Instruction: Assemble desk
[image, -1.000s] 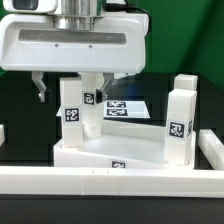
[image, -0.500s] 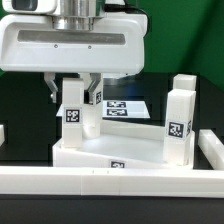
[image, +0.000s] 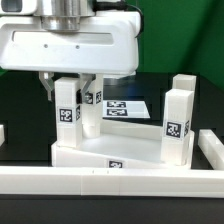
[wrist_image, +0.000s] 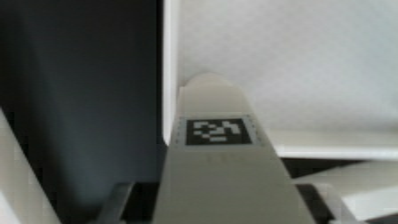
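End effector (image: 70, 88) comes down over the leg (image: 68, 112) standing in the corner of the desk top (image: 100, 152) toward the exterior view's left. Fingers pinch the leg near its upper end, one on each side; the tag on its face shows below them. The wrist view looks straight down the same leg (wrist_image: 221, 160), its tag in the centre.

Step in hand, as I judge it: seat or twist this leg into its corner socket. To do it well, keep the leg upright, push straight down along its axis, and turn without letting the fingers slip on the smooth plastic. Any tilt could jam it in the socket.

Desk top lies flat on the table (image: 20, 105), pushed up to the long white rail (image: 110, 180) in front. Two more legs stand upright on the exterior view's right (image: 177, 120). A further leg (image: 92, 108) seems to stand just behind the gripped one, though it is partly hidden. The marker board (image: 130, 106) lies flat behind.
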